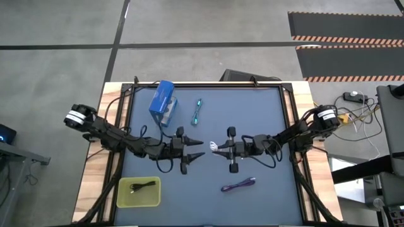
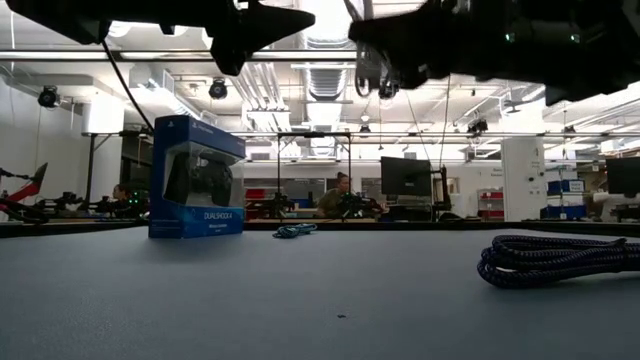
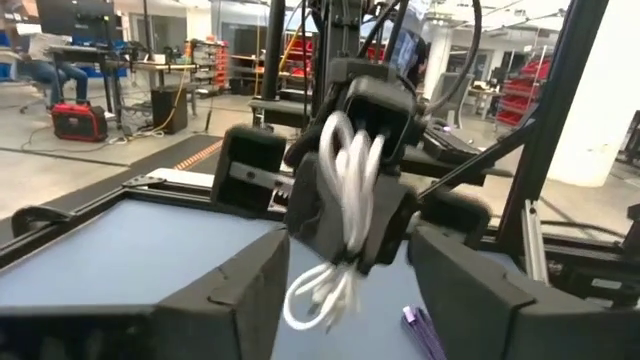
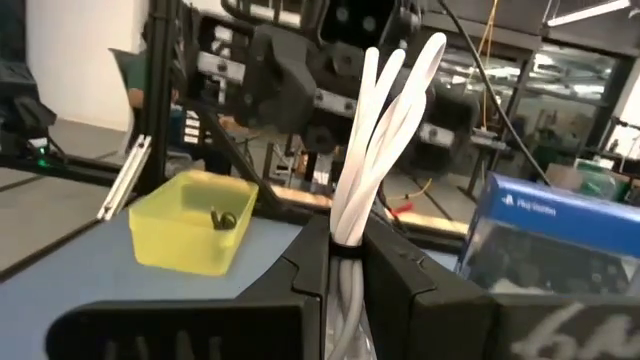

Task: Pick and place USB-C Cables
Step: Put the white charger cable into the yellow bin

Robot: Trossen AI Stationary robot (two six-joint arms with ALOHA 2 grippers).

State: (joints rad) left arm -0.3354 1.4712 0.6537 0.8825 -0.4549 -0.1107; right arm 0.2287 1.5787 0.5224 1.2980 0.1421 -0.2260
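Note:
My right gripper (image 1: 219,147) is raised above the middle of the table and is shut on the white USB-C cable (image 3: 350,185). My left gripper (image 1: 197,150) faces it from the table's left, open, a short gap away and touching nothing. The teal cable (image 1: 197,112) lies toward the far edge. Nearer the front edge, the purple cable (image 1: 238,185) lies flat on the mat. The black cable (image 4: 224,218) rests inside the yellow bin (image 1: 126,198). My right gripper pinches the white cable bundle between its two fingers at about its middle (image 4: 346,232). The fingers are level and point toward the table's left, lying across the bundle. The bundle stands roughly upright and is lifted clear, its loops (image 4: 400,90) above the fingers and its other end (image 3: 318,295) hanging below.
A blue box with a clear window (image 1: 163,103) stands at the far left of the mat. The yellow bin sits at the near left corner. A black frame (image 1: 287,107) borders the mat. People sit at desks in the room beyond (image 2: 338,198).

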